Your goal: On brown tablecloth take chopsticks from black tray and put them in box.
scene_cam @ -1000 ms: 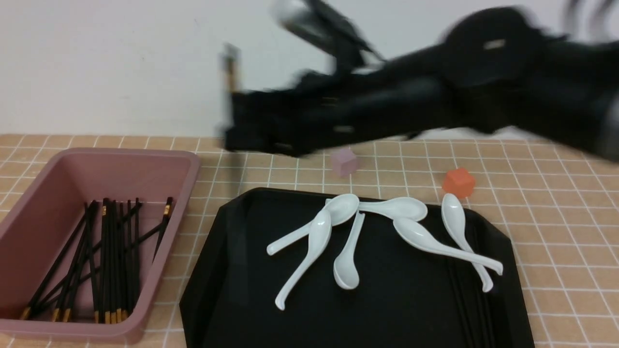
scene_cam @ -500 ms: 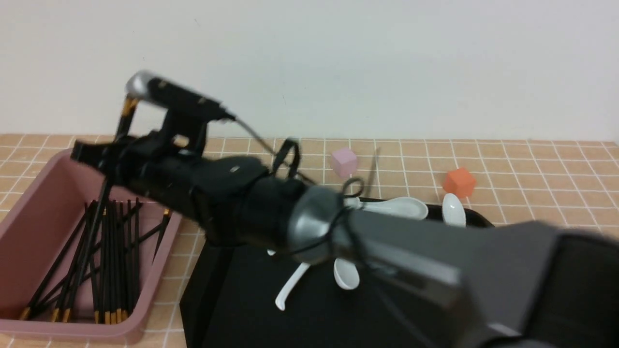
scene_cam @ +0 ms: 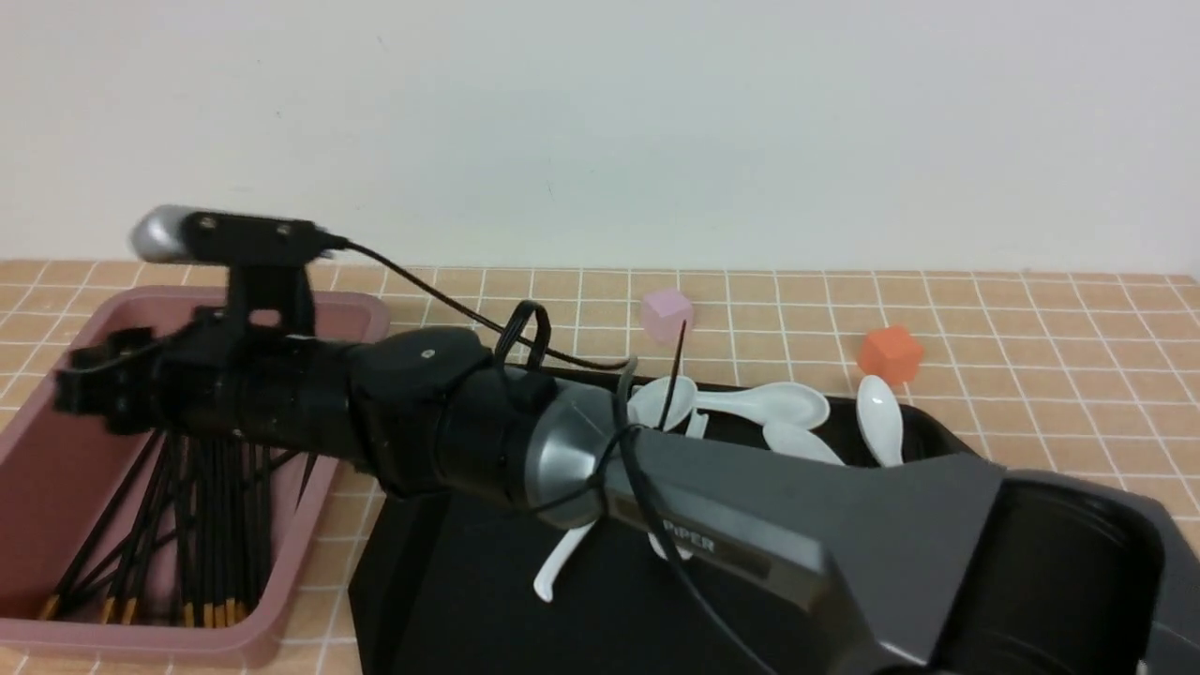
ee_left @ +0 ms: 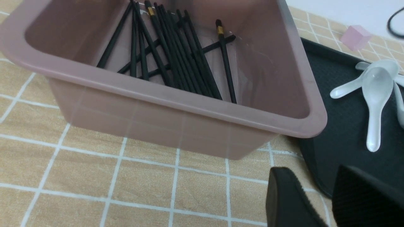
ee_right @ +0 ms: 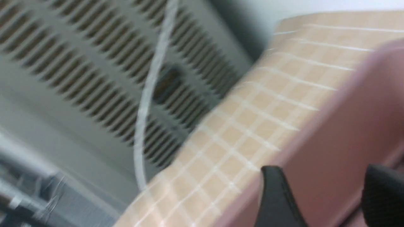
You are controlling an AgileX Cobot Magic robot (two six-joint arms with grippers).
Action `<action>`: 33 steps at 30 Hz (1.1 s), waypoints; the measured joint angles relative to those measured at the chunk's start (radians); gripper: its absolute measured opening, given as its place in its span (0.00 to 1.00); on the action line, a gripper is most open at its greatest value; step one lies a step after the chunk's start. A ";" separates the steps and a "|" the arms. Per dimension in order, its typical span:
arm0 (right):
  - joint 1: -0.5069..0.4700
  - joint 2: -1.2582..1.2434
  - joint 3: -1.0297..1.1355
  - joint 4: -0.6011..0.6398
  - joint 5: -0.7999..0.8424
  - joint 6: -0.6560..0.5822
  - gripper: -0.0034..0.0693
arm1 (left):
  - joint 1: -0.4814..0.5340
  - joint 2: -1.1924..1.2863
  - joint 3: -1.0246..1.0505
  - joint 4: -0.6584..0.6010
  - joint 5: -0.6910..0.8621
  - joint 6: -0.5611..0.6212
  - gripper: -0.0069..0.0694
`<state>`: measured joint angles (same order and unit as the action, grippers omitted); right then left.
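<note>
R gripper [ee_right: 322, 168] hangs over the pink box [scene_cam: 356, 319], jaws wide and empty, approx. a dozen black chopsticks [scene_cam: 202, 525] inside it (job looks mostly done); black tray [scene_cam: 450, 581] beside the box shows only white spoons [scene_cam: 778, 403], arm hiding the rest; L gripper [ee_left: 312, 168] near the box, slightly parted, empty.

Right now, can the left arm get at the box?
Probably yes for the wall facing it: only bare brown tablecloth lies between the left fingers and the box. Reaching in from above looks blocked, since the right arm stretches over the opening.
</note>
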<state>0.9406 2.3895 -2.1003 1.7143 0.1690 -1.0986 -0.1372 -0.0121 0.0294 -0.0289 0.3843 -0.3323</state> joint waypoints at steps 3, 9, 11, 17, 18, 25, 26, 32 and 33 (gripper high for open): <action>0.000 -0.045 0.000 -0.086 0.026 -0.006 0.58 | 0.000 0.000 0.000 0.000 0.000 0.000 0.40; -0.041 -0.185 0.000 -0.396 0.285 0.176 0.36 | 0.000 0.000 0.000 0.000 0.000 0.000 0.40; -0.070 -0.242 0.000 -0.558 0.437 0.339 0.22 | 0.000 0.000 0.000 0.000 0.000 0.000 0.40; -0.181 -0.437 0.000 -1.143 0.976 0.811 0.03 | 0.000 0.000 0.000 0.000 0.000 0.000 0.40; -0.187 -0.468 0.000 -1.231 1.025 0.854 0.03 | 0.000 0.000 0.000 0.000 0.000 0.000 0.40; -0.189 -0.786 0.176 -1.553 1.083 1.037 0.04 | 0.000 0.000 0.000 -0.001 0.000 0.000 0.40; -0.189 -0.822 0.205 -1.566 1.083 1.045 0.04 | 0.000 0.000 0.000 -0.001 0.000 0.000 0.40; -0.189 -1.217 0.610 -1.670 1.048 1.123 0.04 | 0.000 0.000 0.000 -0.001 0.000 0.000 0.40; -0.189 -1.271 0.661 -1.684 1.009 1.128 0.04 | 0.000 0.000 0.000 -0.001 0.000 0.000 0.40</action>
<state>0.7512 1.1182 -1.4391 0.0300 1.1779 0.0293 -0.1372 -0.0121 0.0294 -0.0298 0.3843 -0.3323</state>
